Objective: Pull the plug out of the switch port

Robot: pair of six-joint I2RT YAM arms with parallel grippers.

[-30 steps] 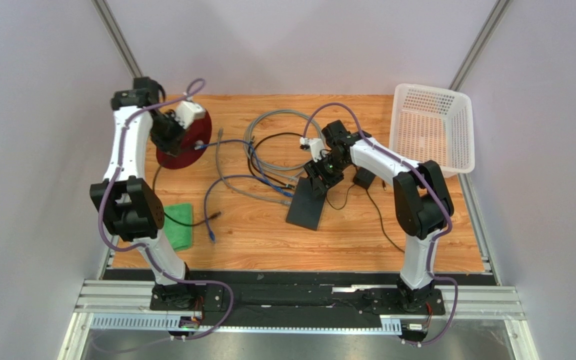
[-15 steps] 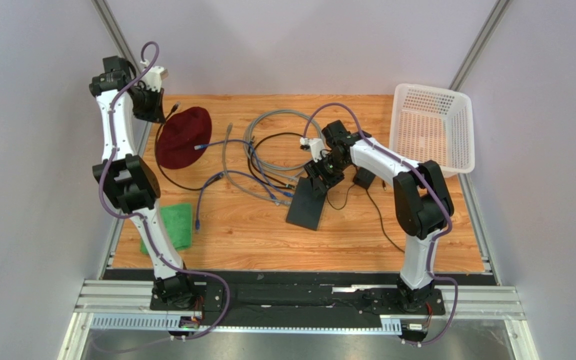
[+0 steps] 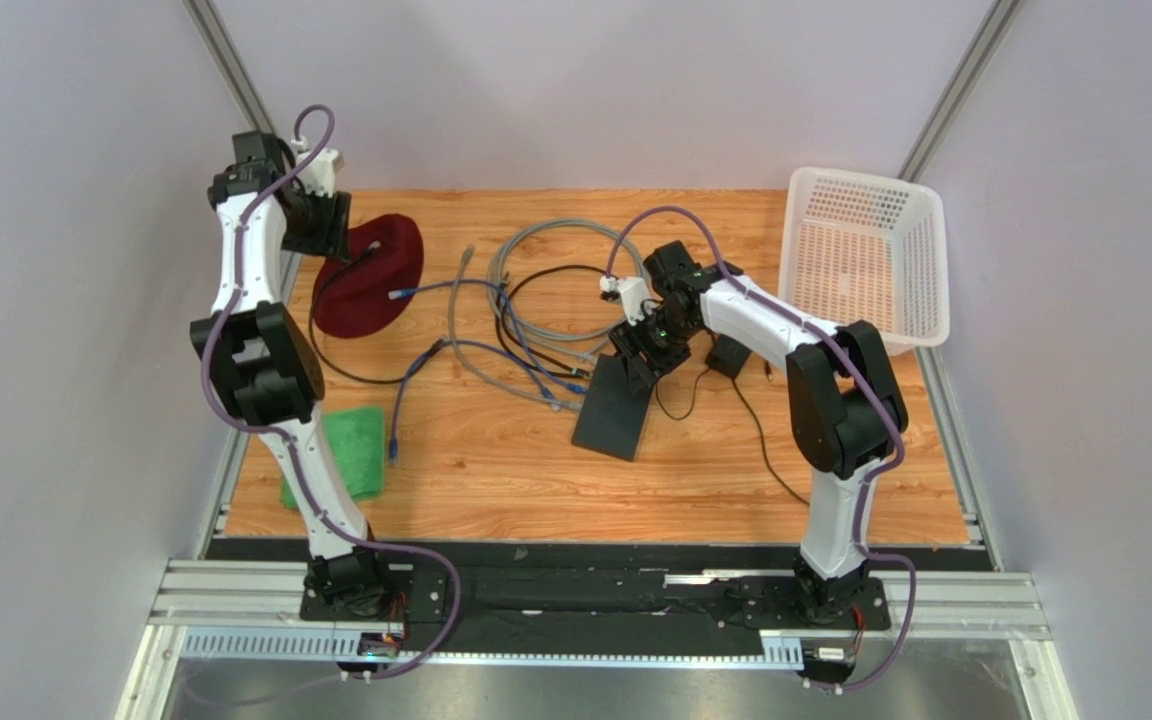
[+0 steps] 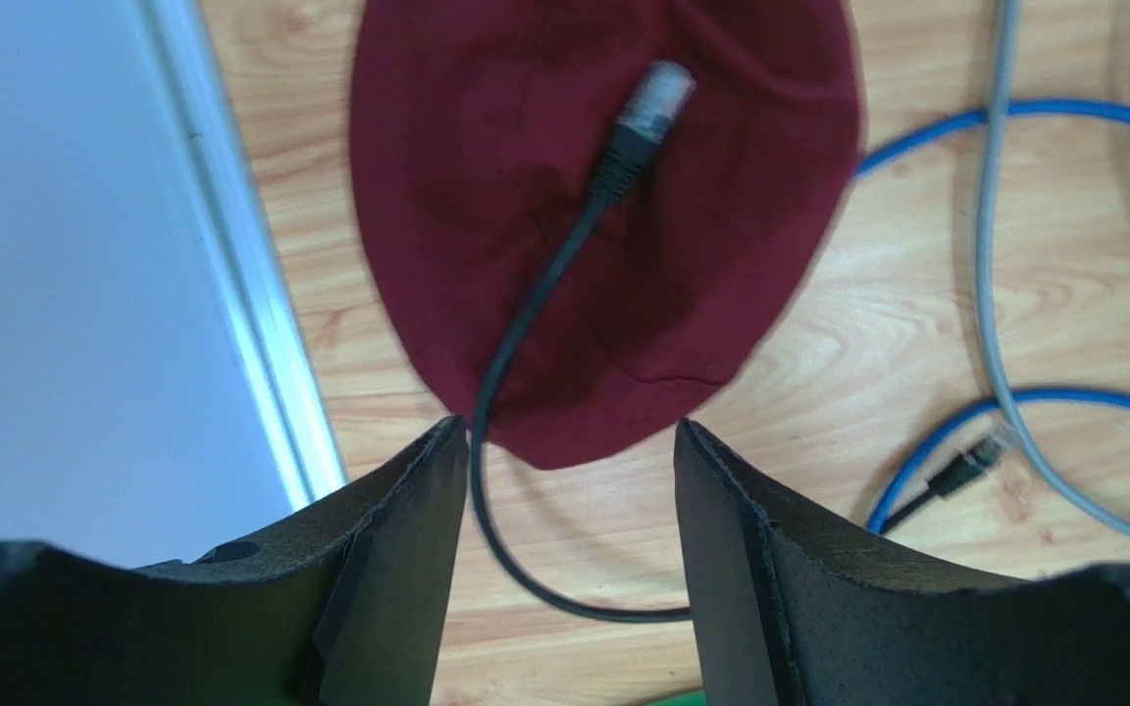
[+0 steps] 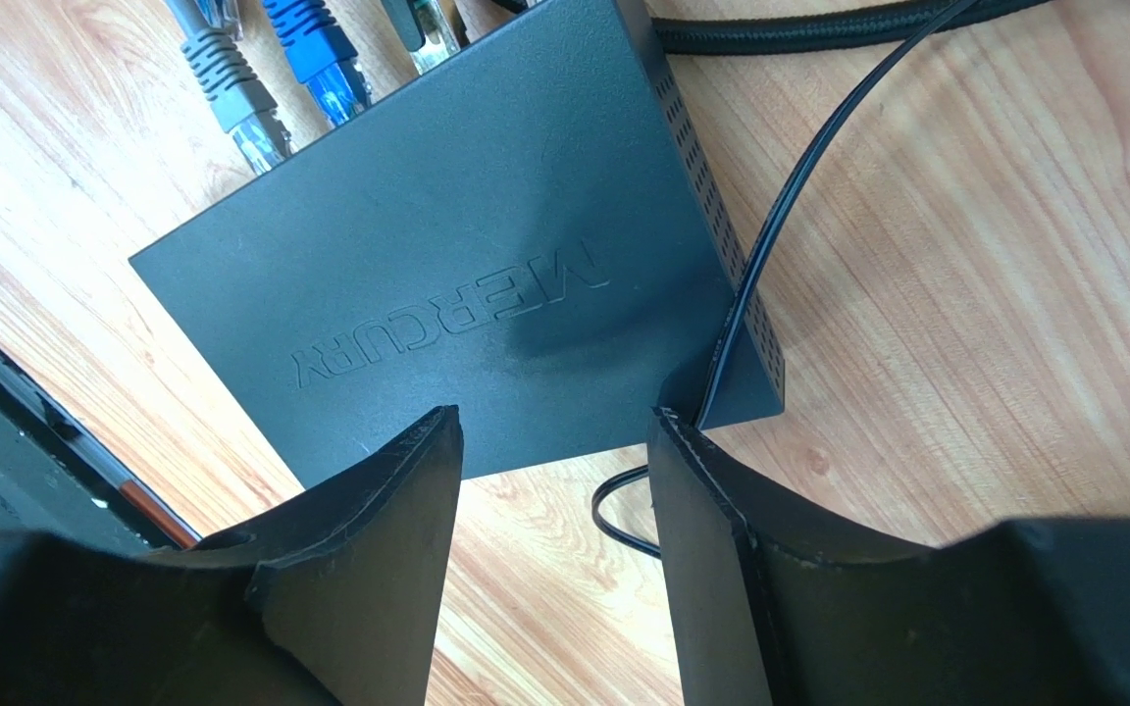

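Note:
The switch (image 3: 615, 405) (image 5: 468, 265) is a flat black box lying mid-table. A grey plug (image 5: 232, 91) and a blue plug (image 5: 313, 62) sit in sockets on its edge. My right gripper (image 3: 642, 342) (image 5: 553, 419) hovers over the switch's back end, open and holding nothing. My left gripper (image 3: 319, 228) (image 4: 568, 434) is at the far left, above the edge of a maroon cloth (image 3: 372, 273) (image 4: 556, 221), also open. A black cable's clear plug (image 4: 657, 97) lies loose on that cloth. The cable runs down past my left finger (image 4: 394, 544).
Loops of grey, blue and black cable (image 3: 515, 308) spread between the cloth and the switch. A black adapter brick (image 3: 728, 357) sits right of the switch. A white basket (image 3: 868, 255) stands back right, a green cloth (image 3: 349, 450) front left. A metal rail (image 4: 240, 280) edges the table beside my left gripper.
My left arm moved over the maroon cloth toward the back left corner and its gripper has opened. The cables near the cloth shifted. The right arm has hardly moved.

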